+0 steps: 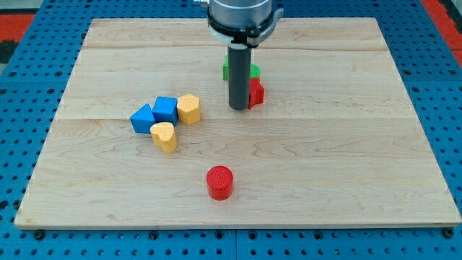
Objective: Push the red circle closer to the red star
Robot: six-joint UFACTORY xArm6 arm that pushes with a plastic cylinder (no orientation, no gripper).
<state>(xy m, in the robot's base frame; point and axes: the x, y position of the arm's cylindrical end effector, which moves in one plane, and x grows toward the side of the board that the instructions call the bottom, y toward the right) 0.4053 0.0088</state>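
1. Standing at the far middle of the surface (346, 180), my tip (238, 108) rests just left of the red star (256, 92), touching or nearly so; contact cannot be confirmed.
2. No gripper on this rig, so nothing to open or clamp: only the bare rod, holding nothing.
3. Red circle (219, 182) sits near the front edge, slightly left of centre, well apart from the star and from my tip. Bare wood lies between them.
4. Green block (253, 71) sits just behind the star, mostly hidden by the rod; shape unclear.
5. Left cluster: blue triangle (143, 118), blue cube (165, 110), a yellow block (188, 108) on the far right of the cluster and a second yellow block (164, 136) nearest the front. All packed close, well off the line between circle and star.
6. Progress, as judged: little or none done. The circle is still far from the star.
7. Left to do: bring my tip round to the near side of the circle, then push it away toward the star, slightly rightward. Path looks open.
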